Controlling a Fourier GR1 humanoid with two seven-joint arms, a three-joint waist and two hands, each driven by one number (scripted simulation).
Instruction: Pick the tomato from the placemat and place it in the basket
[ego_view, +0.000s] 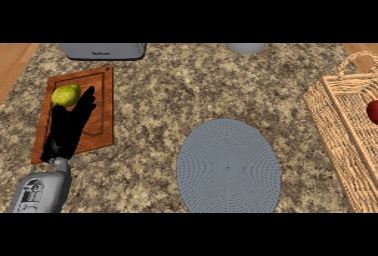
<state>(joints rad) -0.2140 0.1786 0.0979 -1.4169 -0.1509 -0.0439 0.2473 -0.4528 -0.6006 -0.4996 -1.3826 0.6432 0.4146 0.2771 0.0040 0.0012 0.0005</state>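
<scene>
- One tomato shows, red, at the view's right edge, lying inside the wicker basket and partly cut off by the frame.
- One grey oval placemat lies on the counter, just left of the basket, with nothing on it.
- One wooden cutting board sits at the left, carrying one yellow-green fruit near its far end.
- One hand is visible: the left hand, black, its fingers straight and apart, stretched over the board with the fingertips just beside the fruit; it grips nothing. Its grey forearm enters from the lower left.
- Two objects are cut by the far edge: a grey appliance at the left and a pale rounded vessel further right.
- Much open speckled granite counter lies between board, placemat and basket.
- Strips of wooden floor show past the counter's left and right far corners.
</scene>
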